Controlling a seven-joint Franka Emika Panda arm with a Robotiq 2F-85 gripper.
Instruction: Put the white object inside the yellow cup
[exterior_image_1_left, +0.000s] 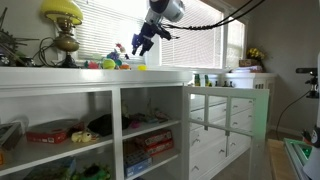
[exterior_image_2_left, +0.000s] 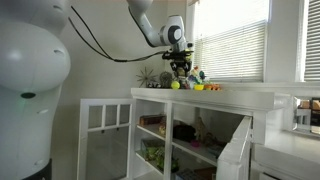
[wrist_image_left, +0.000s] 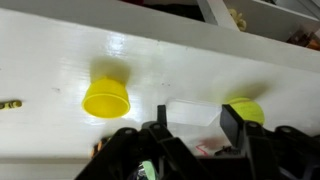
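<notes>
In the wrist view the small yellow cup (wrist_image_left: 106, 98) stands on the white shelf top (wrist_image_left: 50, 60), left of and beyond the jaws. My gripper (wrist_image_left: 196, 125) holds a translucent white object (wrist_image_left: 193, 108) between its two fingers. A yellow ball (wrist_image_left: 246, 110) lies just right of the right finger. In both exterior views the gripper (exterior_image_1_left: 139, 44) (exterior_image_2_left: 178, 68) hangs a little above the shelf top, over a cluster of small colourful things.
A large yellow lamp (exterior_image_1_left: 62, 12) on a brass base stands at one end of the shelf top, with a spiky ornament beside it. Small colourful toys (exterior_image_1_left: 110, 63) lie near the window blinds. Open shelves below hold boxes and toys (exterior_image_1_left: 150, 140).
</notes>
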